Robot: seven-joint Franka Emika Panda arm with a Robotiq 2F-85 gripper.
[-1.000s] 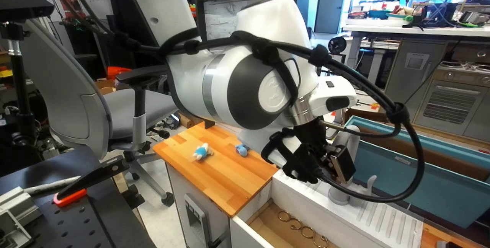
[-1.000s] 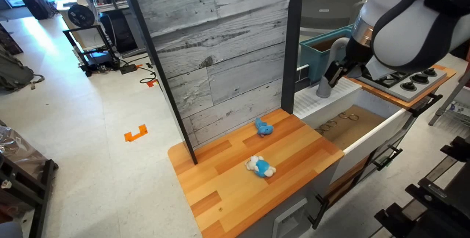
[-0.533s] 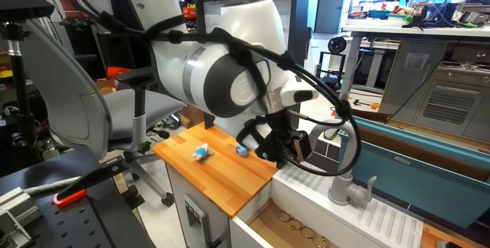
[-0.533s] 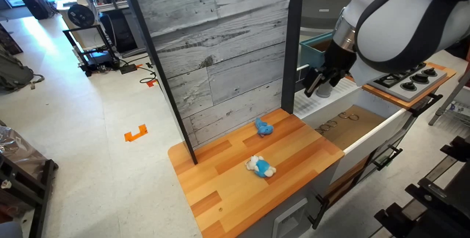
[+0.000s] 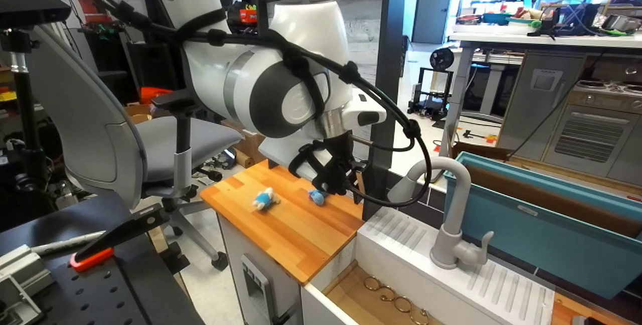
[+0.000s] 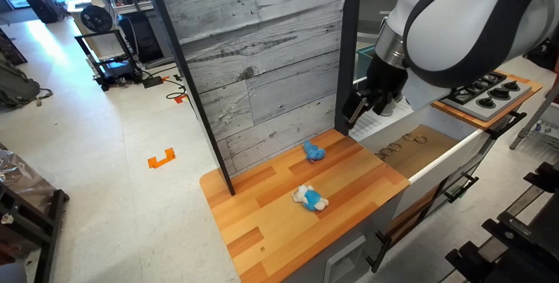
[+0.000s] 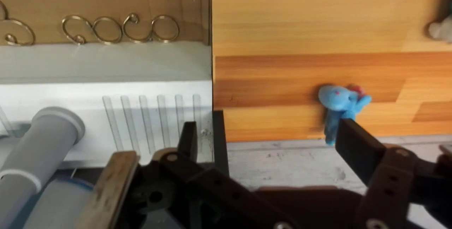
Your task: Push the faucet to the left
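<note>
The light grey faucet [image 5: 455, 209] stands upright on the white ribbed sink ledge. Its curved spout [image 5: 441, 163] arches left in that exterior view, toward the wooden counter, with my arm's cable crossing in front of its end. In an exterior view only the faucet's base [image 6: 388, 108] shows behind my gripper [image 6: 367, 110]. In the wrist view the faucet column [image 7: 46, 147] is at lower left, outside the fingers. My gripper [image 7: 266, 130] is open with nothing between its fingertips. It hangs above the seam of sink ledge and counter; I cannot tell whether it touches the spout.
A blue toy [image 7: 337, 100] and a white-and-blue toy [image 6: 311, 198] lie on the wooden counter [image 6: 262, 230]. A dark post [image 6: 345, 56] and wood-look panel [image 6: 262, 34] rise beside the gripper. A teal planter [image 5: 546, 229] stands behind the faucet. Curled metal wire [image 5: 396, 301] lies in the sink.
The arm and gripper have moved left in an exterior view, from in front of the faucet column to near the counter. The spout, earlier hidden behind the gripper there, now shows pointing left.
</note>
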